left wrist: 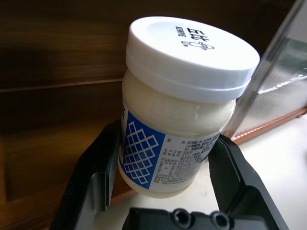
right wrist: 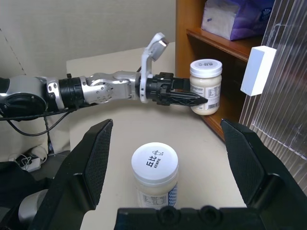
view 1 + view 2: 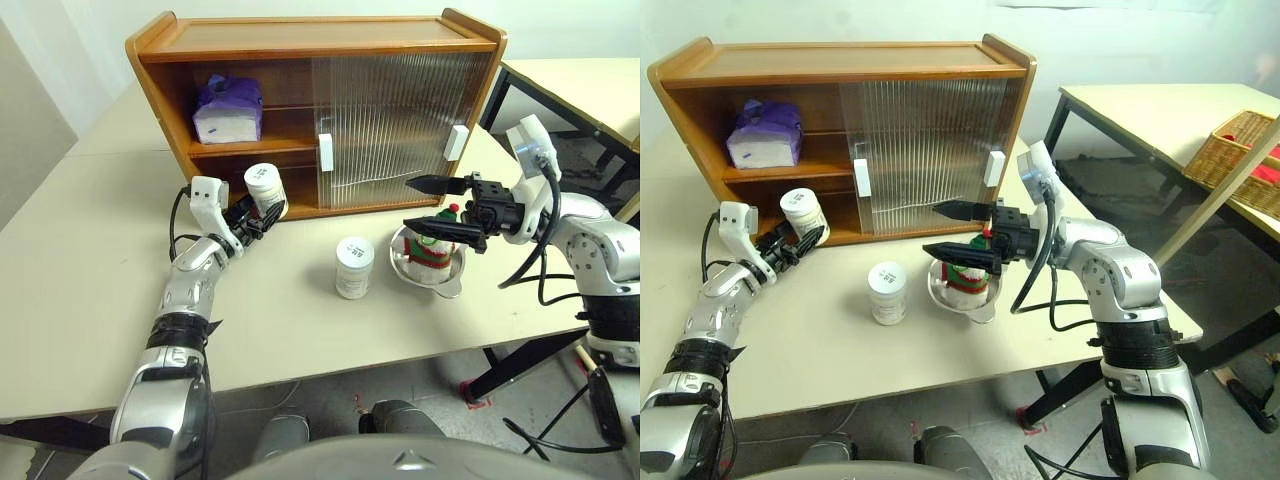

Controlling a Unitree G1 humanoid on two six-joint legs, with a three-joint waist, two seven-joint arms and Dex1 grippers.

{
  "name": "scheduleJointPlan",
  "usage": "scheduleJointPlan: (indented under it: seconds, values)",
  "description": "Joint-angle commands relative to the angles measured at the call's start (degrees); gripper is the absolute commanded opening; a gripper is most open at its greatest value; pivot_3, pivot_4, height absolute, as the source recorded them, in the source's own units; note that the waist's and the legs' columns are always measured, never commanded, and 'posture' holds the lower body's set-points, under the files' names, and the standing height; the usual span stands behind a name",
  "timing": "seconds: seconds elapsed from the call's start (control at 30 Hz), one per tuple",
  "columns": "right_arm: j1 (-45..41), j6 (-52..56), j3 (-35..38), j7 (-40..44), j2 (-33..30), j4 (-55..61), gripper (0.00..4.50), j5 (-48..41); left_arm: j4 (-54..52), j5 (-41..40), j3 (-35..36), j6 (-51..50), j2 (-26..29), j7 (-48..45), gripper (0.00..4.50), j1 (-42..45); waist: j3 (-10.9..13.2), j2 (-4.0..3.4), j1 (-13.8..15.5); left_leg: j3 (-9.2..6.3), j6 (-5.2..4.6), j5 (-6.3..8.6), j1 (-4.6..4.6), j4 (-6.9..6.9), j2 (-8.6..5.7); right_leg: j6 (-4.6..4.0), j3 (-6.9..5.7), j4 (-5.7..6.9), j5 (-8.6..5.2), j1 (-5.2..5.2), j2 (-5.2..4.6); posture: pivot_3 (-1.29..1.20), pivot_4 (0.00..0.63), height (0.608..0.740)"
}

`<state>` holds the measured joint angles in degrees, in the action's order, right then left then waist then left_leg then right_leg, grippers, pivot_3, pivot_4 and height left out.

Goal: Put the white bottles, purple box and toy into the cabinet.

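- My left gripper [image 3: 258, 212] has its two black fingers [image 1: 93, 177] pressed on either side of one white bottle [image 3: 265, 188], held off the table at the open lower shelf of the cabinet [image 3: 320, 40], roughly 10 o'clock from the table's middle.
- In the left wrist view I see the bottle's white cap and blue-patterned label between the pads, with dark wood behind.
- My right gripper [image 3: 432, 204] stands spread wide with nothing between its fingers, level, at about 2 o'clock, just above the steel bowl [image 3: 455, 275].
- The toy [image 3: 432, 248] sits in that bowl, under the lower finger.
- The second white bottle [image 3: 354, 267] stands upright on the table [image 3: 80, 300] near the centre, just beside the bowl at its 9 o'clock.
- The purple box [image 3: 228, 108] lies on the cabinet's upper shelf, left half open, at 11 o'clock.
- Both ribbed sliding doors [image 3: 390, 120] cover the right half.
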<state>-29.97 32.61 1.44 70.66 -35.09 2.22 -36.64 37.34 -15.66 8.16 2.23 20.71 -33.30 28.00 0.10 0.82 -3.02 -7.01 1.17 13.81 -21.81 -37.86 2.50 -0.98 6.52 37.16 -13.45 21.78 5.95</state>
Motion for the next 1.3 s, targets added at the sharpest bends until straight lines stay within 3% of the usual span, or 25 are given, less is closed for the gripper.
scheduleJointPlan:
  seconds: [0.03, 0.63, 0.97, 1.3]
  values:
    - [0.3, -0.4, 0.1, -0.2, -0.1, 0.3, 4.50, 0.0, 4.1, 1.3, 0.8, 1.7, 0.0, 1.6, 3.05, 3.9, 0.0, 0.01, 0.0, 0.00, 0.00, 0.00, 0.00, 0.00, 0.00, 0.02, 0.01, 0.00, 0.01, 0.00, 0.00, -0.10, 0.000, 0.740]
    - [0.6, -0.2, 0.3, -0.8, 0.0, 1.1, 4.50, -0.2, 27.0, 8.0, -0.3, 7.6, -1.2, 8.5, 3.05, 18.1, 0.0, 0.05, -0.1, 0.07, -0.09, -0.05, 0.02, -0.09, -0.14, 0.41, 0.27, -0.17, 0.15, -0.09, -0.05, -0.13, 0.000, 0.740]
    - [1.7, 0.6, 1.2, -1.7, -1.0, 3.1, 4.50, -0.9, 32.7, 10.3, -0.4, 8.7, -3.7, 10.9, 3.05, 21.3, 0.0, 0.05, -0.9, 0.14, -0.13, -0.05, 0.00, -0.08, -0.17, 0.60, 0.31, -0.39, 0.18, -0.16, -0.06, -0.16, 0.000, 0.740]
    - [2.4, 0.8, 1.0, -2.6, -1.5, 4.0, 4.50, -1.7, 34.0, 11.2, 0.1, 9.4, -2.9, 12.8, 3.05, 21.7, 0.0, 0.05, -2.0, 0.21, -0.36, 0.04, -0.05, -0.07, -0.17, 0.73, 0.36, -0.72, 0.26, -0.23, -0.06, -0.16, 0.000, 0.740]
